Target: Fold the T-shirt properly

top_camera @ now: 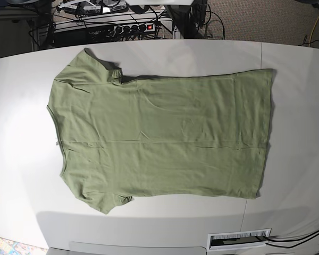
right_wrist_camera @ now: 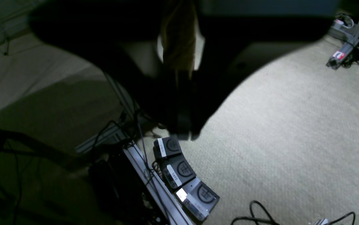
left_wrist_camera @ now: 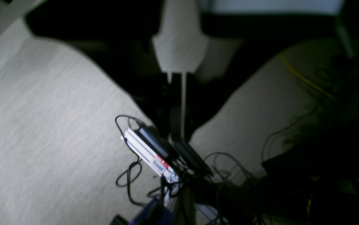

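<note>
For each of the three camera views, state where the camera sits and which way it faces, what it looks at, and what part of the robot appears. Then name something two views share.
Left wrist: on the left arm, facing down past a dark, blurred gripper at carpet, cables and a power strip.
Right wrist: on the right arm, looking down past its dark gripper at carpet and three foot pedals.
Base: overhead, looking straight down at the T-shirt spread flat on the white table; no arm shows.
Shared: both wrist views show floor, not the T-shirt.

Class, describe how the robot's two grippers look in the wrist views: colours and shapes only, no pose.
The left gripper is a blurred black body with a tapering gap down its middle, through which grey carpet shows. The right gripper is equally black, with something tan-brown showing through its gap instead. No markings show on either.
</note>
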`<act>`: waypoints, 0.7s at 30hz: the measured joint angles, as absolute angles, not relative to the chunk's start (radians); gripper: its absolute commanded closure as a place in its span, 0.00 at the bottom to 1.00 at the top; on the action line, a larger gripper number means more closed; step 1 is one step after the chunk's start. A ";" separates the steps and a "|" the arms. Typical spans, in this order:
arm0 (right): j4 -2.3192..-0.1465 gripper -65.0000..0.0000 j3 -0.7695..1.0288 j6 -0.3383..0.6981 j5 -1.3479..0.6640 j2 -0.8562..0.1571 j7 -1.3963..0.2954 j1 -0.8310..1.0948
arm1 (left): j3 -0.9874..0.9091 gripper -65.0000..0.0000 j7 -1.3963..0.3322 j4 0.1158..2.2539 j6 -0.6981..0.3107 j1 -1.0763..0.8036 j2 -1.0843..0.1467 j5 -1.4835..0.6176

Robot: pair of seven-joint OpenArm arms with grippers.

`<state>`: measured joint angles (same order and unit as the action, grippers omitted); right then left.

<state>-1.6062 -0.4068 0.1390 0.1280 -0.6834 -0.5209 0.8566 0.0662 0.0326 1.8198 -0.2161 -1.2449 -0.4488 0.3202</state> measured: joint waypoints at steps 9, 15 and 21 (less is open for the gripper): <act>-1.727 1.00 -0.348 0.135 0.192 -0.684 -0.562 0.876 | 0.066 1.00 -0.061 1.967 -0.092 -1.285 -0.449 0.475; -1.894 1.00 -0.234 0.137 0.245 -0.687 -0.584 0.982 | 0.068 1.00 -0.120 2.012 -0.009 -1.285 -0.514 0.531; -2.059 1.00 -0.143 0.142 0.288 -0.687 -0.610 1.079 | 0.071 1.00 -0.173 2.092 0.024 -1.286 -0.545 0.603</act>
